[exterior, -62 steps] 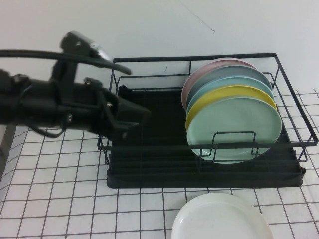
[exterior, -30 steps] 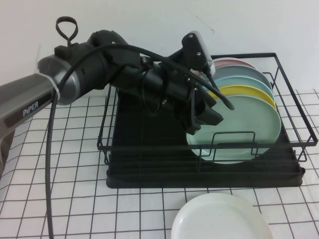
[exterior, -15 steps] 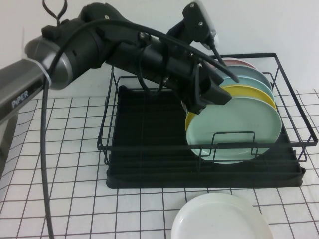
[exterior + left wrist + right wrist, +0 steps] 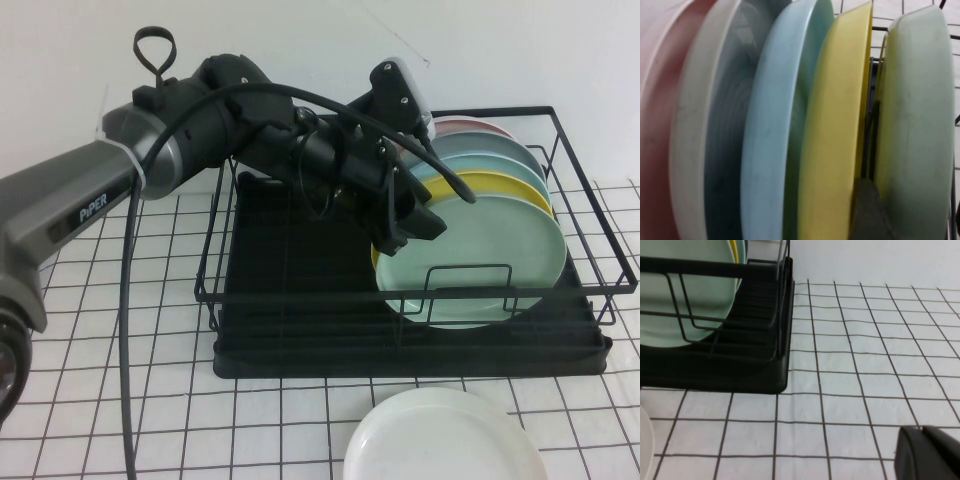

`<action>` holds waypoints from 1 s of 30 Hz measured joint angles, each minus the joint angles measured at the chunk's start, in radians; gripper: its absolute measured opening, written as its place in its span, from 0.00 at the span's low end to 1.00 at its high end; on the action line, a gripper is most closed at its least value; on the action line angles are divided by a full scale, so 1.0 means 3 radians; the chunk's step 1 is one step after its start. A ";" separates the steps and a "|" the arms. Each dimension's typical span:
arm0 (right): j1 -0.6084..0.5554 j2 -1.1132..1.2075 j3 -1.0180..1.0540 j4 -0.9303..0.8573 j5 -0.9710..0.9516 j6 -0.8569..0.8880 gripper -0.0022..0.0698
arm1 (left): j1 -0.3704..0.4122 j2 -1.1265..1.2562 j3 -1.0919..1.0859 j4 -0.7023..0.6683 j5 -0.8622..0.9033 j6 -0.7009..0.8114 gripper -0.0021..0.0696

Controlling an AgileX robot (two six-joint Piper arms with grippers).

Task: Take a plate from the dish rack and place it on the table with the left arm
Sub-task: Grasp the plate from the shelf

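From the raised camera I see the left arm (image 4: 190, 150) reaching in from the left side, across the top of the dish rack (image 4: 300, 290), which sits on the gridded table (image 4: 120, 400). The left gripper (image 4: 415, 222) is at the upper left edge of the mint-green plate (image 4: 480, 265), the frontmost plate standing upright in the right half of the rack. Behind it stand a yellow plate (image 4: 500, 184), a blue plate (image 4: 462, 165), a grey plate (image 4: 490, 147) and a pink plate (image 4: 465, 125), all packed close together. A white plate (image 4: 440, 440) lies flat on the table just in front of the rack. From here I cannot tell whether the left jaws are released or closed on the rim.

On the left wrist camera I am looking edge-on at the stack: pink plate (image 4: 655, 125), grey plate (image 4: 700, 130), blue plate (image 4: 775, 130), yellow plate (image 4: 832, 135) and the mint-green plate (image 4: 915, 130). One dark fingertip (image 4: 867, 210) sits in the gap between the yellow and the mint-green plates; I cannot judge the grip from this either.

On the right wrist camera the right gripper (image 4: 927, 452) shows only as a dark corner low over the table (image 4: 865, 365), off the rack's corner (image 4: 765, 365); its jaw state I cannot tell. The mint-green plate (image 4: 690, 290) shows through the wires.
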 joint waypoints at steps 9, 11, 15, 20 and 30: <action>0.0000 0.0000 0.0000 0.0000 0.0000 0.0000 0.03 | 0.0000 0.0030 0.0000 -0.0030 -0.0100 0.0053 0.51; 0.0000 0.0000 0.0000 0.0000 0.0000 0.0000 0.03 | 0.0000 0.0050 0.0000 -0.0035 -0.0094 0.0053 0.51; 0.0000 0.0000 0.0000 0.0000 0.0000 0.0000 0.03 | 0.0000 0.0072 0.0000 -0.0037 -0.0107 0.0053 0.49; 0.0000 0.0000 0.0000 0.0000 0.0000 0.0000 0.03 | 0.0000 0.0072 0.0000 -0.0037 -0.0167 0.0053 0.24; 0.0000 0.0000 0.0000 0.0000 0.0000 0.0000 0.03 | 0.0000 -0.0091 0.0000 0.0069 -0.0216 0.0004 0.20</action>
